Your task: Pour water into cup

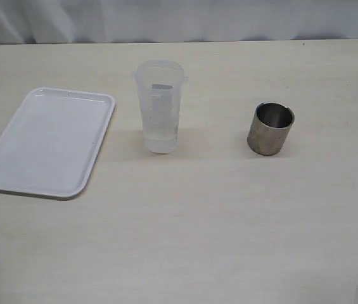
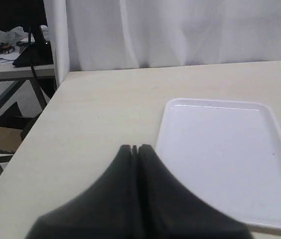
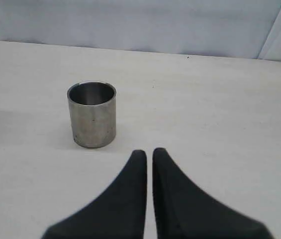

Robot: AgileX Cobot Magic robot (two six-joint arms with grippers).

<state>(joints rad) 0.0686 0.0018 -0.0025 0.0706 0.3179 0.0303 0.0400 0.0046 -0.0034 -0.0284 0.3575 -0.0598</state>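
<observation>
Surface: pale wood-grain tabletop (image 1: 229, 215), matte, level. A white curtain (image 1: 166, 19) hangs along its far edge.

Items, left to right in the exterior view:
- White rectangular tray (image 1: 45, 142) with a raised rim, lying flat and skewed to the tabletop edge.
- Translucent beaker (image 1: 159, 104), upright, near the tray's right edge but apart from it. The water (image 1: 161, 142) is clear and fills much of the beaker.
- Cup (image 1: 270, 130), brushed steel, upright, mouth up, well apart from the beaker on its right. Whether it holds any liquid cannot be told.

Left tool (image 2: 134, 148): closed, black fingers pressed together, holding nothing. It hangs over bare tabletop just beside one corner of the tray (image 2: 220, 159).

Right tool (image 3: 149, 154): fingers nearly together with only a thin slit between them, holding nothing. It points past the cup's right side, well short of it.

Edges: the left wrist view shows the tabletop's side edge. Past it stands a cluttered desk (image 2: 11, 64) on angled legs, in a darker part of the room.

Open room: bare tabletop between beaker and cup, a wide bare strip in front of all three items, and more bare surface to the right of the cup.
</observation>
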